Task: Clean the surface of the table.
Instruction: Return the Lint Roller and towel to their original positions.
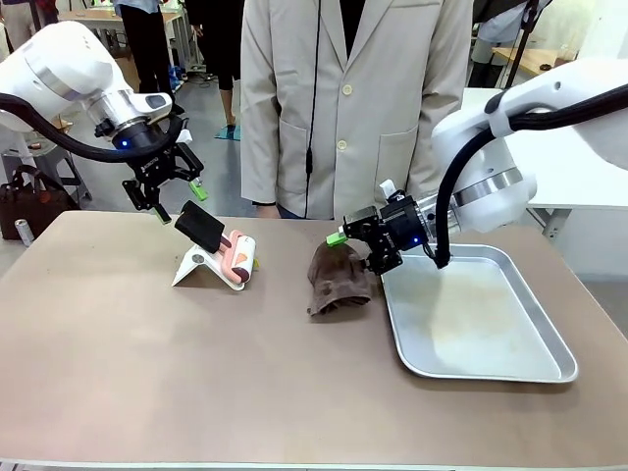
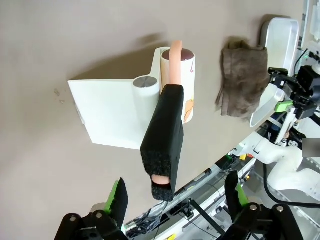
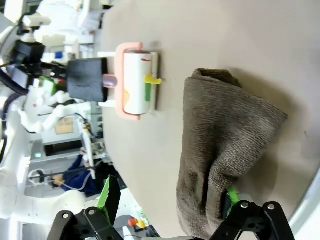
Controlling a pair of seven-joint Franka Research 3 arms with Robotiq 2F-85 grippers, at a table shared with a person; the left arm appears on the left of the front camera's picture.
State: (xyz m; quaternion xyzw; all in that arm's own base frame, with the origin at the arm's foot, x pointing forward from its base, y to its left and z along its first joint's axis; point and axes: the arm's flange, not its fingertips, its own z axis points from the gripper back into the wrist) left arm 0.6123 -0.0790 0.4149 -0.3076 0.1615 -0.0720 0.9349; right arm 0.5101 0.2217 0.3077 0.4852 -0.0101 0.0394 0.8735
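On the worktop (image 1: 147, 363), the left hand (image 1: 167, 191) hangs open at 11 o'clock of the lint roller (image 1: 221, 255). The right hand (image 1: 353, 245), open, straddles the cloth (image 1: 339, 280), tray (image 1: 549, 334) at its 3 o'clock.

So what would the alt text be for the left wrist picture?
Seen from above, a lint roller with a black foam handle rests in its white stand on a brown table, just beyond the open left gripper. A crumpled brown cloth lies farther off beside a metal tray.

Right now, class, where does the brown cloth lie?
In the front view the brown cloth lies crumpled mid-table, just left of the metal tray, right of the lint roller.
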